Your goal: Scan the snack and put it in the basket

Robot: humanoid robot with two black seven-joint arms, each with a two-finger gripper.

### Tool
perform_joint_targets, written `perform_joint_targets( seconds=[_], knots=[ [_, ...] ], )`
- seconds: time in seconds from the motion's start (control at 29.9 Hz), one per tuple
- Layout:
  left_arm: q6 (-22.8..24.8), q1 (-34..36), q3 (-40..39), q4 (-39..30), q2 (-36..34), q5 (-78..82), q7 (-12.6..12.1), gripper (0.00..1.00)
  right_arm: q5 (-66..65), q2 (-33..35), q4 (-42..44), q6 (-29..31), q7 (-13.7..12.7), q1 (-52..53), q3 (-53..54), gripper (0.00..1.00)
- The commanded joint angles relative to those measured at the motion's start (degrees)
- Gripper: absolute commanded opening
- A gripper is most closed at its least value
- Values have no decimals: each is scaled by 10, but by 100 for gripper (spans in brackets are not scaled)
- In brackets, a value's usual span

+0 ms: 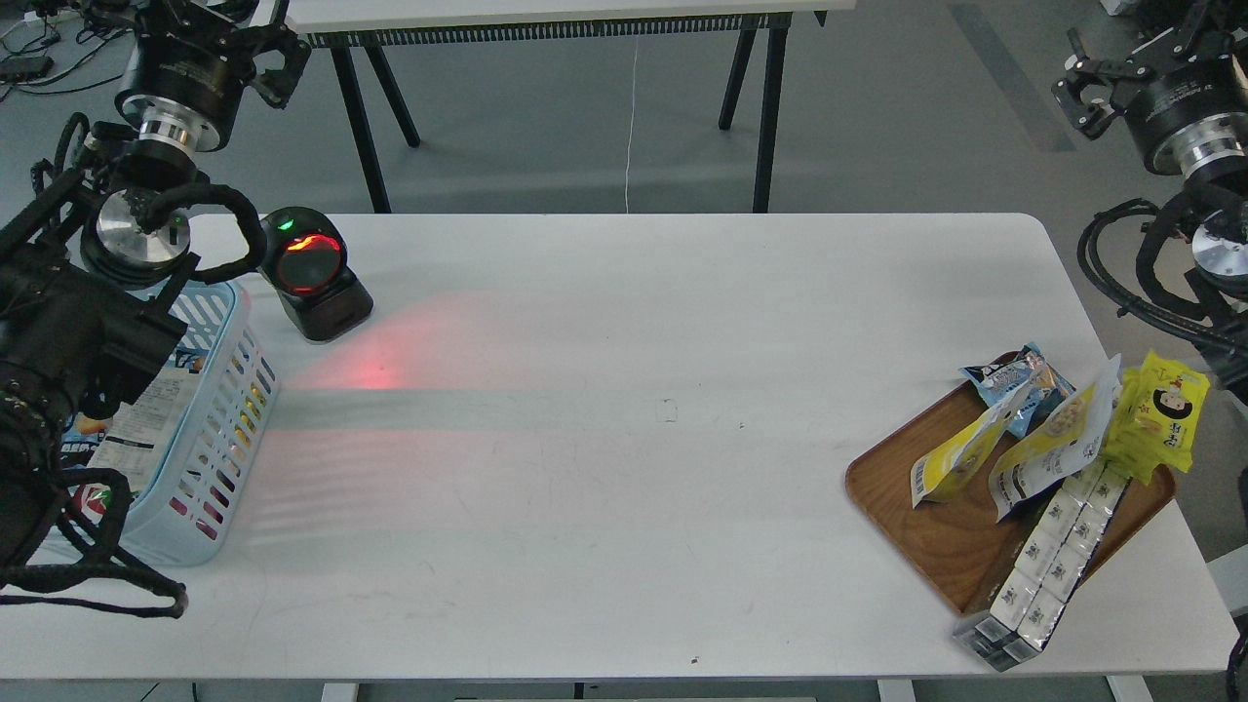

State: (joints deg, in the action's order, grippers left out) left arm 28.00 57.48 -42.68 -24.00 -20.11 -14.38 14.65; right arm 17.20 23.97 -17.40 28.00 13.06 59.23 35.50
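Here, your nut snack pouch is leaning among packets on the brown wooden tray at the bench's right, light blue basket sitting far left beside the glowing scanner, left fingers and right fingers raised off the bench, spacing impossible to tell.

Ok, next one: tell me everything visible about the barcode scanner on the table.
The barcode scanner is a black plastic desktop unit standing upright at the far left of the white table, just right of the light blue basket and, as far as the view shows, not touching it. Its rounded head sits on a chunkier base and tilts toward the table. The round window glows red, a small green light shows on top, and a red wash falls on the tabletop before it. Neither gripper touches it.
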Motion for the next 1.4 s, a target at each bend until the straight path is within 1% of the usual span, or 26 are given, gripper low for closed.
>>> perform_joint_targets(
  seconds=[0.0, 0.1, 0.23, 0.3, 0.37, 0.5, 0.6, 0.7, 0.9, 1.07, 1.14, 1.27, 1.37],
  knots=[
    [0, 0, 1, 0, 1, 1, 4, 100, -1, 1, 2, 0, 1, -4, -2, 99],
    [0, 3, 1, 0, 0, 1, 3, 100, -2, 4, 0, 0, 1, -4, -6, 99],
    [0, 5, 1, 0, -3, 1, 2, 100, -6, 27, -6, 0, 1, 10, -28, 99],
    [0, 5, 1, 0, -5, 1, 1, 100, -10, 42, -11, 0, 1, 38, -51, 99],
    [0, 7, 1, 0, -5, 1, -2, 100, -33, 57, -13, 0, 2, 79, -102, 99],
    [0, 21, 2, -1, -5, 1, -3, 100, -80, 63, -31, 0, 10, 143, -198, 99],
    [0, 24, 1, -3, -4, 1, -3, 100, -122, 64, -40, 0, 11, 184, -235, 99],
    [0, 26, 2, -3, -3, 1, -4, 100, -194, 64, -64, 0, 11, 215, -250, 99],
    [0, 27, 2, -3, -2, 2, -4, 100, -378, 77, -173, 0, 11, 258, -250, 99],
    [0, 30, 22, -3, -5, 2, -2, 100, -536, 95, -320, 0, 14, 271, -251, 99],
    [0, 32, 22, -3, -5, 3, -2, 100, -603, 101, -365, 0, 17, 271, -251, 99],
    [0, 32, 22, -3, -5, 2, -2, 100, -701, 118, -446, 0, 39, 282, -260, 99],
    [0, 32, 23, -3, -3, 2, -2, 100, -758, 126, -514, 0, 57, 308, -294, 99]
  ],
)
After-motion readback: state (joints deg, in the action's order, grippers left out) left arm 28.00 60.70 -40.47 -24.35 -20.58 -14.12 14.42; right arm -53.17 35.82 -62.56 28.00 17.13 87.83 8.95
